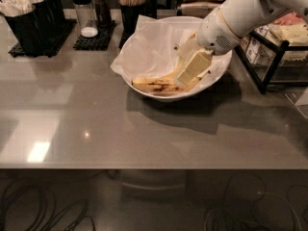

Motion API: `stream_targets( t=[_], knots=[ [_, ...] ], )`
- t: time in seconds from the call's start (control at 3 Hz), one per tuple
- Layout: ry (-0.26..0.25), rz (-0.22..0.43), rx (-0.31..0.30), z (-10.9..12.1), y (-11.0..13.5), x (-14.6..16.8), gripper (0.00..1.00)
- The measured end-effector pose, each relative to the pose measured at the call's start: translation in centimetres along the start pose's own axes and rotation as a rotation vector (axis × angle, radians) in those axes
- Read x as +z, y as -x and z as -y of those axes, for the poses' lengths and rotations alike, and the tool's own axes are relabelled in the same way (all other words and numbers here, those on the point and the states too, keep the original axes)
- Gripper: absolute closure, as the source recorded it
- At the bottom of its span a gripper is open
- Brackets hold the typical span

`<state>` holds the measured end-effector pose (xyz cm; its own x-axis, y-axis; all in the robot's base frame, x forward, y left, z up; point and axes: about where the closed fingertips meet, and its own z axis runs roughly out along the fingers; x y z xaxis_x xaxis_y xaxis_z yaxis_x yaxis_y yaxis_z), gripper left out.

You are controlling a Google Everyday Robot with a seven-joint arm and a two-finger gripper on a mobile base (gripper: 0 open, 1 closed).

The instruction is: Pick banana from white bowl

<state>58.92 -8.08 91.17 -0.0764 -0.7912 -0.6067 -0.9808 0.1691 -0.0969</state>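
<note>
The banana (156, 84) lies in the white bowl (219, 76); arm (240, 13) slants down, tool (191, 64) beside it, grip unclear.

The white arm (243, 13) comes in from the upper right (only its forearm and rounded wrist show), slanting down to the left, with its gripper (183, 70) low inside the white bowl (217, 76), pointing down-left.

Glossy counter, matt paper
The grey counter (144, 129) gleams with reflections; the white bowl (219, 76) is smooth, lined with thin, creased matt paper (149, 47). The banana (154, 84) has dull, blotched skin. The gripper (192, 65), down in the bowl at the banana, looks like smooth cream plastic.
</note>
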Motion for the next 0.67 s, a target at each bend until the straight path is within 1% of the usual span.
stream_targets(
  t=[0.33, 0.67],
  knots=[
    [0.016, -0.005, 0.010, -0.1, -0.3, 0.7, 0.21],
    [0.044, -0.012, 0.029, -0.2, -1.1, 2.1, 0.22]
  ],
)
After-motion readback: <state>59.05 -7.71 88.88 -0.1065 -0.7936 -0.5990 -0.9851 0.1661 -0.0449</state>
